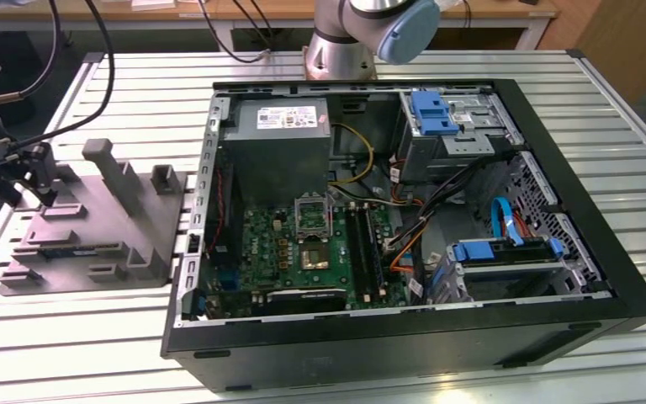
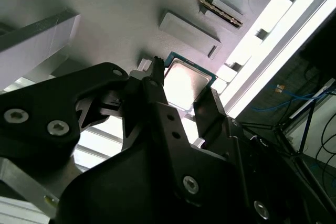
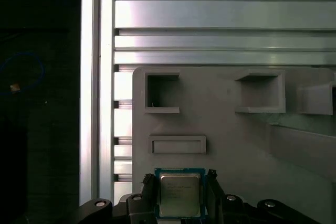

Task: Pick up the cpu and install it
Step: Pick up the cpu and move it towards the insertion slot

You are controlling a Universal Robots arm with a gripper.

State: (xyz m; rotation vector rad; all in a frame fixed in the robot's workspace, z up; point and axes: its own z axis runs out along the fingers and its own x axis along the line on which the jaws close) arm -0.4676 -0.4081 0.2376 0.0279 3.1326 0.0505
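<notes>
- End effector (image 1: 40,195): black, two-pronged, hanging low over the big grey moulded tray (image 1: 71,278) w/ upright posts, at the exterior view's left.
- The cpu (image 3: 179,196): small flat square chip, silvery-grey top, green rim. It is held flat above the tray, approx. dead centre in the end effector's mouth in both wrist views.
- Key relation: chip is not off to either side, it's straight below and bracketed. Its edges run square to the closing line, so no twist looks needed.
- Grip state: it is clamped on the chip.
- Chip looks lifted, not seated in the tray, so I judge the pick is done.
- Open black computer case (image 1: 413,337) sits on the slatted aluminium surface (image 1: 98,337), beside the tray.
- Dark socket w/ shiny metal frame (image 1: 309,215) is on the green board inside, well apart from the chip, toward the exterior view's right.
</notes>
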